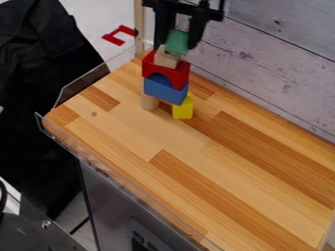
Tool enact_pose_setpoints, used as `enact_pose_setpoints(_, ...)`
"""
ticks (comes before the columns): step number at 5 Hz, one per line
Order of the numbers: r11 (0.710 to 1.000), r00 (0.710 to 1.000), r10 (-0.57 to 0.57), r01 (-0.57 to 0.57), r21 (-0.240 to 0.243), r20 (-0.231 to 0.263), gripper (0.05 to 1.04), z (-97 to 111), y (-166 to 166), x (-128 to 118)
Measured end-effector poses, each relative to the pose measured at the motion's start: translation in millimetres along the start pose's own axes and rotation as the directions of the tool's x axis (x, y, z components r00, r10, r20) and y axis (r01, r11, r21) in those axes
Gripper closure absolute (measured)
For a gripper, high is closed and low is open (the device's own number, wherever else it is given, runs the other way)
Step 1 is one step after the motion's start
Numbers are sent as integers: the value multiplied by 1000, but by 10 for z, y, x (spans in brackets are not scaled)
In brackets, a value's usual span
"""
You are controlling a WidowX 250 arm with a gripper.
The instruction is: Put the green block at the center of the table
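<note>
At the top of the camera view, the black gripper [178,34] hangs down around the green block [177,42]. Whether it grips the block cannot be made out. The green block is at the top of a stack, directly above a small beige block [167,57]. Below that are a red arch [165,72] and a blue block [165,89]. A beige cylinder [150,102] and a yellow block [182,108] support the stack near the back left of the wooden table [190,162].
A clear plastic guard [82,83] runs along the table's left side. The grey plank wall [275,63] borders the back right edge. A red bracket-shaped piece [118,35] is beyond the table at the upper left.
</note>
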State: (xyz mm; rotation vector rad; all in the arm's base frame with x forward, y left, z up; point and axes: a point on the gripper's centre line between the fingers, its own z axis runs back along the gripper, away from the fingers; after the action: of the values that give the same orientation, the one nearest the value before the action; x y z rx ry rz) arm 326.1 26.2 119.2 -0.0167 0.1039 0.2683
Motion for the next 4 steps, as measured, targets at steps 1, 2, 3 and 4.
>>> enact_pose_setpoints(1, 999, 999, -48, 48, -9, 14, 525, -19, -272, -34)
enact_pose_setpoints(2, 994, 993, -106, 106, -13, -44, 525, -256, -582, -86)
enact_pose_setpoints(3, 985, 982, -172, 174, 18, -81, 525, -422, -871, -144)
enact_pose_setpoints(4, 975, 970, -217, 220, 10, -110, 525, -602, -1106, -221)
